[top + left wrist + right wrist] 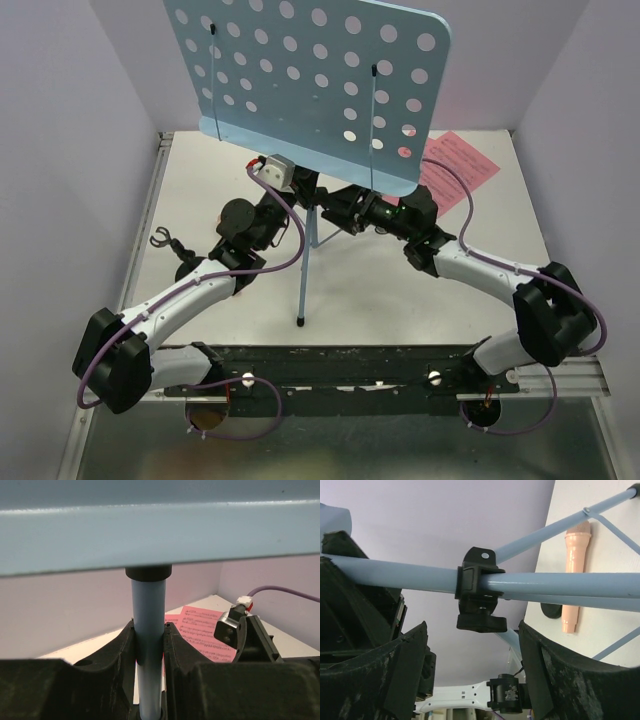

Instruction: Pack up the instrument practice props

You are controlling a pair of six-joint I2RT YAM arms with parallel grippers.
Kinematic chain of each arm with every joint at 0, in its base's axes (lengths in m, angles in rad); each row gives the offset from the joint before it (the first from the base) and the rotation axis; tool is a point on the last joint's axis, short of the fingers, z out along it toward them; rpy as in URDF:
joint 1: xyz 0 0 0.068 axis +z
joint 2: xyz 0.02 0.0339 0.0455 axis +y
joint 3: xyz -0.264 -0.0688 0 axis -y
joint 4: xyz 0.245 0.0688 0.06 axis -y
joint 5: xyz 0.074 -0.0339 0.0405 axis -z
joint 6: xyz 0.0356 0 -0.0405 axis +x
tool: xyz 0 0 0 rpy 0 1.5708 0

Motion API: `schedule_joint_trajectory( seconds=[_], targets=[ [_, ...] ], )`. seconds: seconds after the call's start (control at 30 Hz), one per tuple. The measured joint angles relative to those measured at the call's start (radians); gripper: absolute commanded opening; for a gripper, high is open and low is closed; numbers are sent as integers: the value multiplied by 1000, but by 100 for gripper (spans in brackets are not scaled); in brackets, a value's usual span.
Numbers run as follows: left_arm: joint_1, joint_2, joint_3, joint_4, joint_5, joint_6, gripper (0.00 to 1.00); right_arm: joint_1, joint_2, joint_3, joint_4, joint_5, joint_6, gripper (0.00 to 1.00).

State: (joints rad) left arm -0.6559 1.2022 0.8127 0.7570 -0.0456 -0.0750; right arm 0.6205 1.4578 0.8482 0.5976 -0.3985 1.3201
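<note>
The light-blue music stand stands upright mid-table, its pole showing below its hole-dotted desk from above. My left gripper is shut on the pole just under the desk, as the left wrist view shows. My right gripper is open; in the right wrist view the pole's black clamp knob sits just above the gap between the fingers, untouched. Pink sheet-music pages lie flat at the back right. The beige-pink microphone lies on the table by the black mic stand's base.
The mic stand's clip shows left of my left arm. The stand's front leg ends at a black foot between the arms. White walls close the table on three sides. My right arm's wrist is close beside the left gripper.
</note>
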Motion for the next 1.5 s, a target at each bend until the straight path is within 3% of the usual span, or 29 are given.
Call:
schedule_joint_trajectory(
  seconds=[0.2,0.47,0.6,0.73,0.87,1.07,1.3,1.5],
  targets=[
    [0,-2,-2,0,0,0,0,0,53,-2,39,-9,70,60],
    [0,-9,-9,2,0,0,0,-1,83,-18,134,-15,140,29],
    [0,-10,-10,3,-1,0,0,-1,87,-18,143,-23,144,1],
    [0,-11,-11,3,-1,1,0,-2,87,-14,136,-36,119,1],
    [5,-14,-11,-2,-8,4,0,-5,71,69,-31,-38,-77,1],
    [4,-15,-11,-3,-8,3,0,40,-2,111,-191,100,-530,1],
    [1,-10,-10,-1,-8,0,0,156,-52,62,-140,335,-1028,1],
    [1,-7,-7,-3,-8,-8,0,274,-55,-13,16,571,-1417,1]
  ],
)
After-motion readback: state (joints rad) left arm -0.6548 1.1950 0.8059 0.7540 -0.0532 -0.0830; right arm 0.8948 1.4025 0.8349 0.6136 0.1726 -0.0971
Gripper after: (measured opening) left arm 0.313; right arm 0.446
